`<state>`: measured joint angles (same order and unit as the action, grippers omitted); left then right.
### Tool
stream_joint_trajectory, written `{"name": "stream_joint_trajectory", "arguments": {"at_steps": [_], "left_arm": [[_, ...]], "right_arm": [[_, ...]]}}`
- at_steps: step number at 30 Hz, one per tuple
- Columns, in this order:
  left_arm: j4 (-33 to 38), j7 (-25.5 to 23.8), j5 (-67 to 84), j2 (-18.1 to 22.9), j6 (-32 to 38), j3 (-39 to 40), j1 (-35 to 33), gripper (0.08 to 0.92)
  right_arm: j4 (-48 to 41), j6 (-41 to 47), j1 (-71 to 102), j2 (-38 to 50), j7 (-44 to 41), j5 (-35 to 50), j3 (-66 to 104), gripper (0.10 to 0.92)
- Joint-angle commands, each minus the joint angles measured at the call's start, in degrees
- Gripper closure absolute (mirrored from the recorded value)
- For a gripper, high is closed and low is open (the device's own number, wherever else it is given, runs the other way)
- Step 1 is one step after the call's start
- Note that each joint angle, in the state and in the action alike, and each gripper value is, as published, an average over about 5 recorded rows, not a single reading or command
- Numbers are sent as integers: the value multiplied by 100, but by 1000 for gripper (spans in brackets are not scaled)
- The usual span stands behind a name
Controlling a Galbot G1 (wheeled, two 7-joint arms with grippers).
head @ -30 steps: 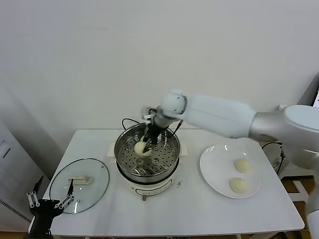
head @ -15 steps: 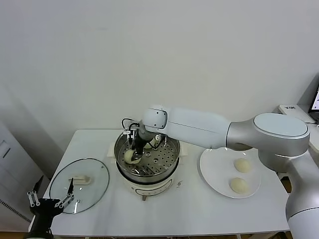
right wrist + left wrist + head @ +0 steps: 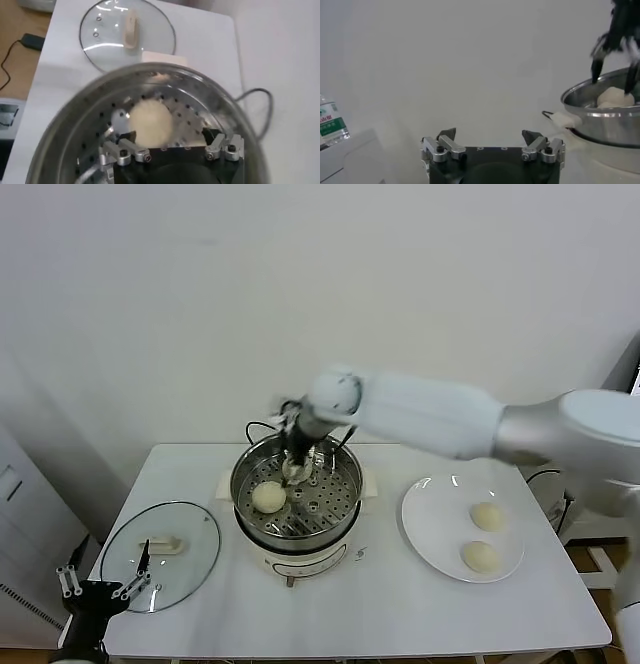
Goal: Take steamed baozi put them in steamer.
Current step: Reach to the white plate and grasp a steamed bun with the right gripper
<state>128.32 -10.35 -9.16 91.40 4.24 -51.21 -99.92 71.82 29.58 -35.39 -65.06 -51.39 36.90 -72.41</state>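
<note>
Cream-white bun number one (image 3: 268, 496) is sitting on the perforated floor of the steamer (image 3: 340, 504), over toward the robot's left side of the pot, so that part looks done. Two more steamed baozi (image 3: 486, 516) wait on the white plate (image 3: 425, 524) well off to the right, and a fourth is in the steamer, partly hidden behind the right gripper's fingers, so by the looks of it roughly half of the job is finished. Right gripper (image 3: 297, 471) hangs over the pot just behind the first bun, fingers spread and holding nothing, arm stretched across from the right. Left gripper (image 3: 100, 592) is parked low by the glass lid (image 3: 160, 554), fingers spread too.
</note>
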Motion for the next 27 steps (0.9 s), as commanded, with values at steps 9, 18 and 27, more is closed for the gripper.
{"name": "stream_joint_trajectory", "arguments": {"at_steps": [9,18,27], "left_arm": [[22,-2,-140,73,-12,109,28,177],[24,-10,-289,53,-19,151,-37,177],[-51,-6,-272,33,-9,64,-75,177]], "right_arm": [[-309,-2431,1261,3257,-2365,-3414,1049,203],[-218,-2523,3119,3124,-2127,-4139,1972,203],[-536,-2488,3334,2789,-2179,-4284,1973,203]]}}
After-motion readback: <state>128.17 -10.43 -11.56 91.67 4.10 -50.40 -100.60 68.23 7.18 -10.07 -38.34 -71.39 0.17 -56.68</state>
